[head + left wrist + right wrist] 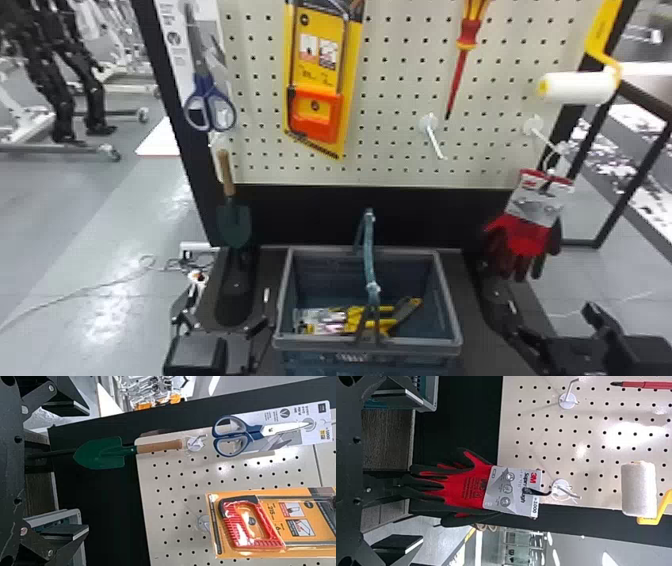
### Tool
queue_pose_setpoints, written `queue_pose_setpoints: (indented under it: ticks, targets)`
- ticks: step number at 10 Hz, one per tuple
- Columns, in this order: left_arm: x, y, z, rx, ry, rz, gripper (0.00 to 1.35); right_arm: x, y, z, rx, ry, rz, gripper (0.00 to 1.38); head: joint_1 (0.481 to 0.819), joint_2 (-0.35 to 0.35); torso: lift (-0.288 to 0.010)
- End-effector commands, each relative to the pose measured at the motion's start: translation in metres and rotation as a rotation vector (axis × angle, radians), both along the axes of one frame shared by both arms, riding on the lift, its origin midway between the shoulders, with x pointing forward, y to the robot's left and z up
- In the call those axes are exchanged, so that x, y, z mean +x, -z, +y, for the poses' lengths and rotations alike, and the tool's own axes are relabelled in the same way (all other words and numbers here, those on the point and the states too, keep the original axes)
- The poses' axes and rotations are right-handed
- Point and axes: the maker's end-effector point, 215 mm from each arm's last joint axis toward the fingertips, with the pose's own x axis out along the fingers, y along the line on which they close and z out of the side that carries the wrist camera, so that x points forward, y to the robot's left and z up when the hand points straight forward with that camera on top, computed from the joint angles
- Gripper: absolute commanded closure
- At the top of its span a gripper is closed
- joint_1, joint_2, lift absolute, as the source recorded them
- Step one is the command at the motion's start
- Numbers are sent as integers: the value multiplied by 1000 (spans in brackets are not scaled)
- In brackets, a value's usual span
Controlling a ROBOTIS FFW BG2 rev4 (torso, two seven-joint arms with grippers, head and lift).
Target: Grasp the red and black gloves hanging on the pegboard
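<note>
The red and black gloves hang by their card from a white hook at the pegboard's lower right, fingers pointing down past the board's edge. In the right wrist view the gloves lie straight ahead, a short way off. My right gripper is open, its fingers spread wider than the gloves and touching nothing. From the head view the right gripper sits just below and to the right of the glove tips. My left gripper is open and low at the left, under the green trowel.
A grey basket holding yellow tools stands between the arms, its handle up. On the pegboard hang scissors, a yellow-carded saw, a red screwdriver and a paint roller. A bare hook sits left of the gloves.
</note>
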Motion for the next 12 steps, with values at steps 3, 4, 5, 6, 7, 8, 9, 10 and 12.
queue_pose_setpoints:
  ticks: [3,4,5,6,7,8,9,10,12]
  targets:
    - [0,0,-1,-1,1,1,257,0,0,0,-1,2,1,101,549,0,-100]
    - [0,0,-1,-1,1,1,257,-1,0,0,-2,2,3,102,549,0,-100]
    - [0,1,-1,-1,2,1,257,-2,2,0,-4,1,6,102,549,0,-100]
    - [0,1,-1,-1,2,1,257,-3,2,-1,-4,4,6,101,549,0,-100]
    - [0,1,-1,-1,2,1,257,-3,2,0,-3,3,7,99,549,0,-100]
    - [0,1,-1,-1,2,1,257,0,-1,-2,-2,6,-1,96,549,0,-100]
    - [0,0,-1,-1,2,0,257,4,-6,-7,-4,14,-8,98,549,0,-100]
    - [0,1,-1,1,2,1,257,12,-11,-10,-13,-4,-4,99,549,0,-100]
    - [0,0,-1,-1,2,0,257,26,-14,-18,-4,-32,6,96,549,0,-100]
